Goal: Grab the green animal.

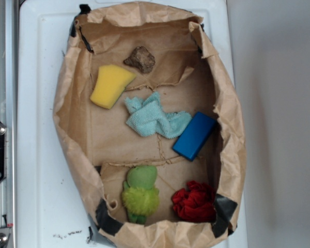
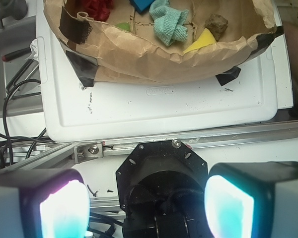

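Green animal (image 1: 140,194) lies at the lower centre of the exterior frame, inside a brown paper bag (image 1: 72,129) on a white tray (image 1: 39,155). Red fabric lump (image 1: 194,202) sits just beside it to the right, apart from it. Teal cloth (image 1: 155,118), blue block (image 1: 195,136), yellow sponge (image 1: 111,85) and a brown rock (image 1: 140,59) lie higher. The bag wall rises close below the toy. The wrist view shows the end effector (image 2: 146,206) wide open, empty, outside the bag; there only a green sliver (image 2: 122,26) of the toy clears the rim.
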